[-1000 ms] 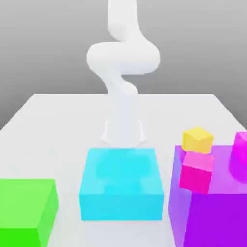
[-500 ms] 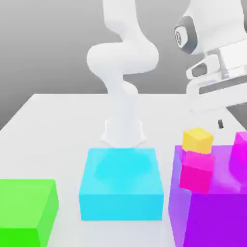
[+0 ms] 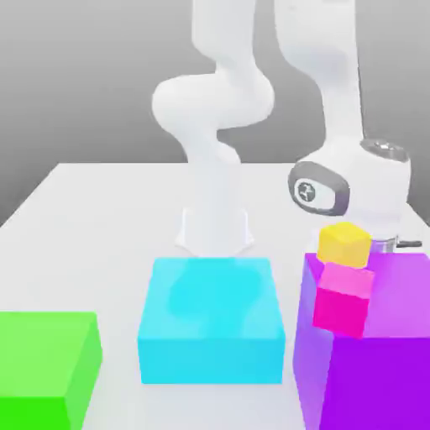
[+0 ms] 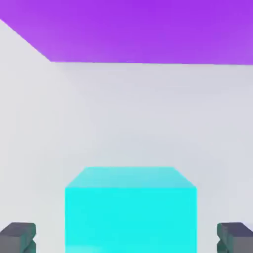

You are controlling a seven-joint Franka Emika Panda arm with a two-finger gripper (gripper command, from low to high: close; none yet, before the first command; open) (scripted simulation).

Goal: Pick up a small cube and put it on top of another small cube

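Fingers (image 4: 18,237) spread wide, dark pads at both lower corners of the hand view, nothing held. Gripper (image 4: 126,238) straddles a cyan cube (image 4: 131,207) that sits between the pads, not touched by either one.

Near to far on the white table (image 3: 92,218), exterior view:
- green block (image 3: 46,365) at the near edge, toward the exterior view's left, cut off by the frame.
- purple block (image 3: 369,353) at the near edge on the exterior view's right, large, top face visible. Same purple surface (image 4: 148,29) runs along the far side of the hand view.
- magenta cube (image 3: 343,298) at the purple block's near upper edge, overlapping its corner.
- yellow cube (image 3: 343,243) behind the magenta cube, slightly rotated.
- large cyan block (image 3: 212,323) mid-table, between green and purple blocks, apart from both.
- arm wrist (image 3: 348,189) just behind the yellow cube, low over the purple block's far side; round joint cap faces the camera.
- robot base (image 3: 215,227) behind the large cyan block, toward the far edge, arm links rising out of frame.

Cannot tell from the exterior view where the small cyan cube lies; purple block, wrist and cubes cover that area.
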